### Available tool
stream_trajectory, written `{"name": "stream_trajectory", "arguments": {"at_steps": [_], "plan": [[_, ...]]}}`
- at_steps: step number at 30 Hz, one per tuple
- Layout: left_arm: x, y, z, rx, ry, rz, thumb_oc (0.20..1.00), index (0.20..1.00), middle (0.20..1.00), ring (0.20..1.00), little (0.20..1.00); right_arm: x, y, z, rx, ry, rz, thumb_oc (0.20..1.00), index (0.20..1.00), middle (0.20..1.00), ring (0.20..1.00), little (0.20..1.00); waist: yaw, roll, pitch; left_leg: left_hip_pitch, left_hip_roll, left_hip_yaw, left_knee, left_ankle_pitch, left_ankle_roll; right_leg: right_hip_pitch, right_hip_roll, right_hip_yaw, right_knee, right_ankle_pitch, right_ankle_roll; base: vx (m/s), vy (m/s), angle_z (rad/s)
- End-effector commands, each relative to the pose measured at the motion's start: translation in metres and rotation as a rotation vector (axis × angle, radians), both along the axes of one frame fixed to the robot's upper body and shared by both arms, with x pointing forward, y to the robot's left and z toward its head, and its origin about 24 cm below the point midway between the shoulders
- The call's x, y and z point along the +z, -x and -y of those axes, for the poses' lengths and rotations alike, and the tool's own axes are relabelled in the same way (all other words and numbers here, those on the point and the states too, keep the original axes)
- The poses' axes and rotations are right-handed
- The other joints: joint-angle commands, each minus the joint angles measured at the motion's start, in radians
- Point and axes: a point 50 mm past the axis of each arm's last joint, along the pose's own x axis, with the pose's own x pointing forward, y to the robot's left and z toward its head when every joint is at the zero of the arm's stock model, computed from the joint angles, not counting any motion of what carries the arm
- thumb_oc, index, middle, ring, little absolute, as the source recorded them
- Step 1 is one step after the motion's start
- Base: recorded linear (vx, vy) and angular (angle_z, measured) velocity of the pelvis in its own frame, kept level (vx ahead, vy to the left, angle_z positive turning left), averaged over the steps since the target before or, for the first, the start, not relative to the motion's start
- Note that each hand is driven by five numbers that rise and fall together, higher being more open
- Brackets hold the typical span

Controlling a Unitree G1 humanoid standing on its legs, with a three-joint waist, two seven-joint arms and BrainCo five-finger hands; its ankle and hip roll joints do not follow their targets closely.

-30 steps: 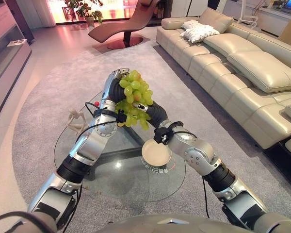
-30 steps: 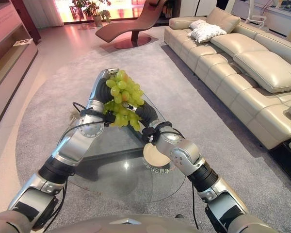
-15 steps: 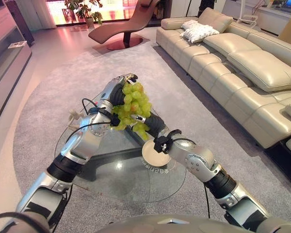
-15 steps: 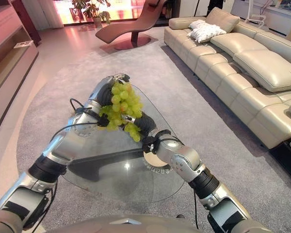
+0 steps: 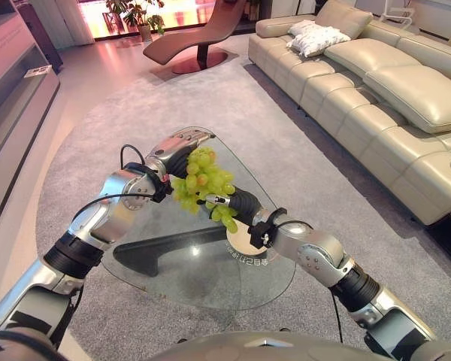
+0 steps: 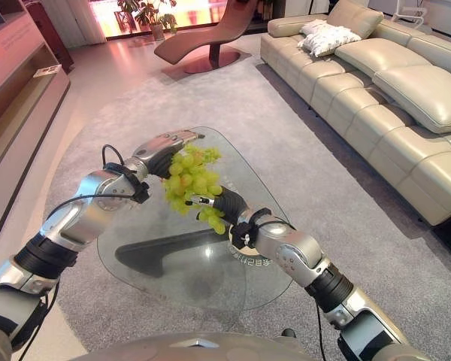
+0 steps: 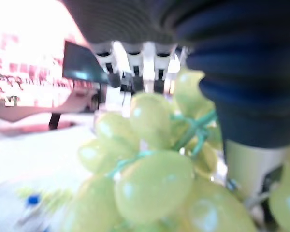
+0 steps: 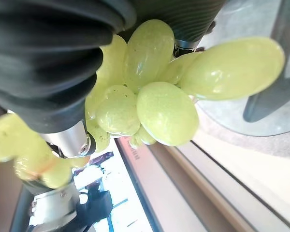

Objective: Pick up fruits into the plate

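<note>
We hold a bunch of green grapes (image 5: 204,179) in the air with our right hand, above a glass table (image 5: 169,263). Our left hand (image 5: 182,145) is spread wide open at the far side of the bunch, our right hand (image 5: 227,201) cups it from the near side; whether the right hand's fingers curl round it, we cannot tell. The cream plate (image 5: 237,239) sits on the table just below the right wrist.
</note>
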Motion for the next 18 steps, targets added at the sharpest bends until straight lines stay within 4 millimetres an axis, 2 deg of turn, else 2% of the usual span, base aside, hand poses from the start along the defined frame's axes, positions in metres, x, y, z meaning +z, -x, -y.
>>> {"name": "stream_trajectory", "arguments": {"at_steps": [1,4,9,18], "plan": [[0.003,0.003,-0.005,-0.087,-0.302,-0.152,1.0,1.0,1.0,1.0,1.0,0.082,-0.018,0.001,-0.015,-0.198,0.301,0.2,0.2,0.2,0.2,0.2,0.002,-0.015,0.041,-0.022,-0.015,-0.014,0.026,-0.062,0.035,0.034,-0.042,-0.061,0.076,-0.093,0.026,0.0,0.042,0.01],[-0.001,0.012,-0.011,-0.127,-0.408,-0.288,1.0,1.0,1.0,1.0,1.0,0.083,-0.02,0.01,-0.033,-0.175,0.305,0.2,0.2,0.2,0.2,0.2,-0.003,-0.007,0.045,-0.026,-0.018,-0.014,0.031,-0.063,0.037,0.031,-0.042,-0.058,0.075,-0.092,0.026,0.0,0.034,0.02],[-0.005,0.023,-0.029,-0.123,-0.538,-0.421,1.0,1.0,1.0,1.0,1.0,0.083,-0.022,0.028,-0.085,-0.134,0.319,0.2,0.2,0.2,0.2,0.2,-0.005,0.001,0.051,-0.037,-0.021,-0.013,0.038,-0.065,0.039,0.025,-0.041,-0.057,0.074,-0.093,0.025,0.0,0.013,0.01],[-0.013,0.034,-0.039,-0.093,-0.563,-0.51,1.0,1.0,1.0,1.0,1.0,0.077,-0.03,0.058,-0.214,-0.077,0.328,0.2,0.2,0.2,0.2,0.2,-0.002,0.003,0.063,-0.052,-0.028,-0.02,0.047,-0.068,0.041,0.018,-0.038,-0.059,0.074,-0.094,0.021,0.0,0.0,0.0]]}}
